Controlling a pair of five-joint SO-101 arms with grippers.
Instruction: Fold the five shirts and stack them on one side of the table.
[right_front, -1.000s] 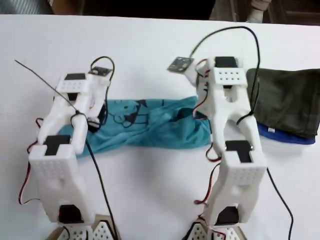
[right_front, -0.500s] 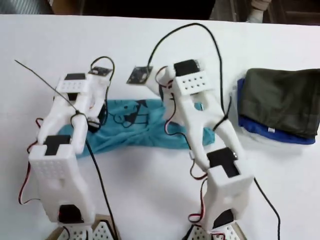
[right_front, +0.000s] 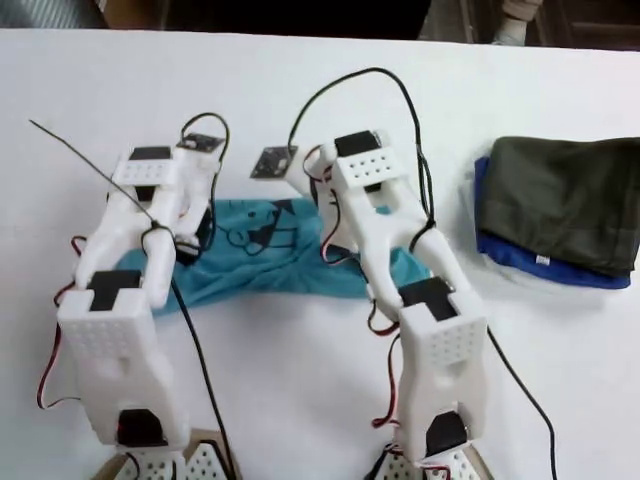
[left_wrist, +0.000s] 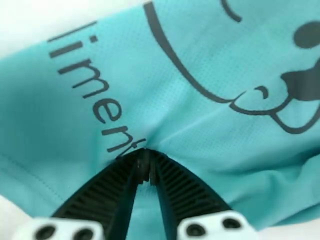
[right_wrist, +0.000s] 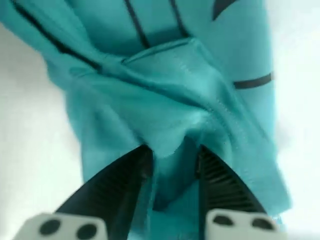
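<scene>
Pinches teal printed jersey shirt (right_front: 270, 265) with closed left fingers (left_wrist: 115, 187); holds open right fingers over bunched fold; on white table (right_front: 300, 100).

Fine-mesh knit cloth teal shirt (left_wrist: 210, 135), ribbed matt black plastic left pincer (left_wrist: 146, 160), smooth white table (right_front: 300, 80)

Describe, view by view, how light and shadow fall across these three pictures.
High view: the white table is bright and even, with only faint shadows beside the arms. Left wrist view: the teal shirt is evenly lit, shading darker where it puckers at the left gripper. Right wrist view: the shirt's folds hold dark creases near the right gripper, and the table beside it glares white.
</scene>
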